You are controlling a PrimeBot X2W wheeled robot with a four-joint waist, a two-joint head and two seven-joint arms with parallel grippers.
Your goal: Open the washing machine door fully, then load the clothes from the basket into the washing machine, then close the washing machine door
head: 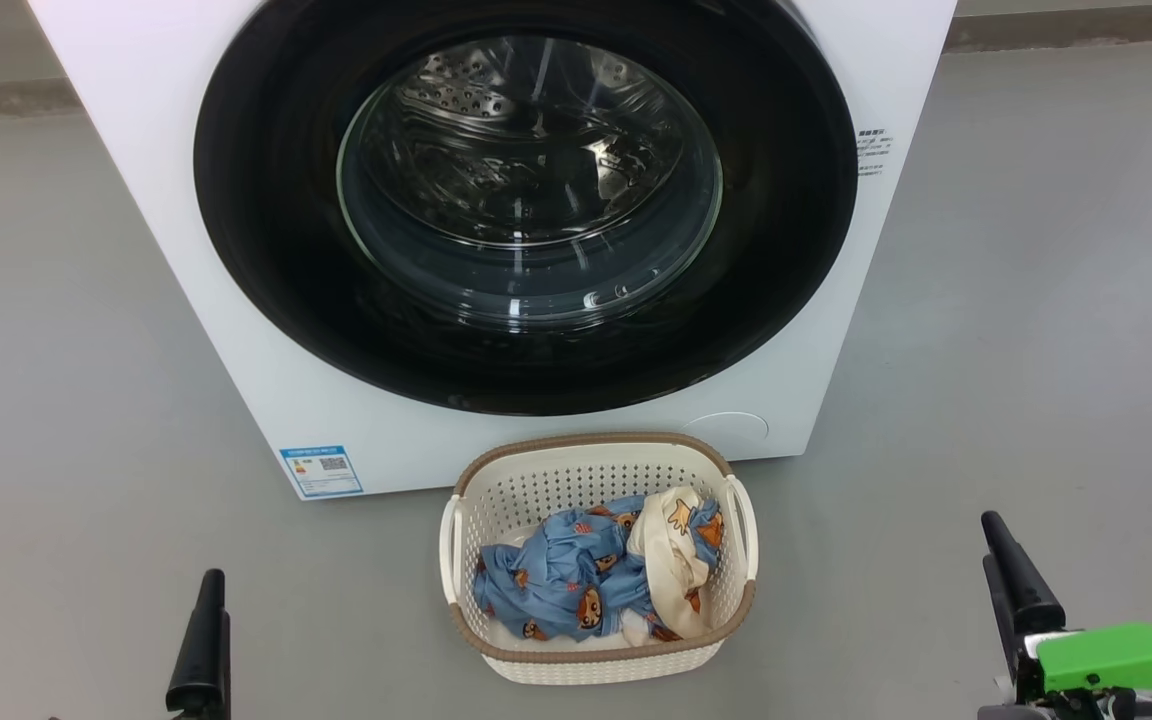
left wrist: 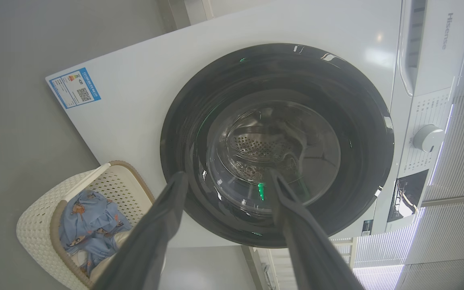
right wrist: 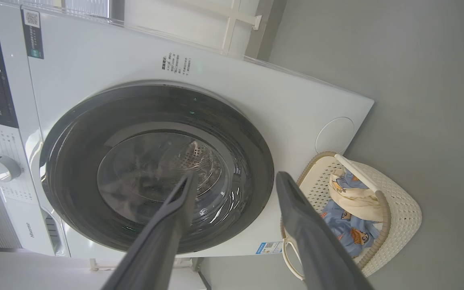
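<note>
Left pincer (left wrist: 227, 177) and right pincer (right wrist: 236, 179) gape wide, empty, facing the shut, black-rimmed round glass door (head: 526, 200) of the big white washing machine (head: 386, 440). Blue bear-print clothes (head: 566, 575) lie in the cream perforated plastic basket (head: 556, 485), lower centre.

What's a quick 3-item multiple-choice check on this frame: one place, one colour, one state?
1. Where is the basket? A: on a shelf. B: on the floor in front of the washing machine. C: on a table.
2. What colour is most of the clothes? A: red. B: green. C: light blue.
3. The washing machine door is: A: shut. B: wide open. C: taken off.
Answers: 1 B, it stands on grey floor before the machine. 2 C, blue fabric with bear print. 3 A, its black rim lies flush on the front.
</note>
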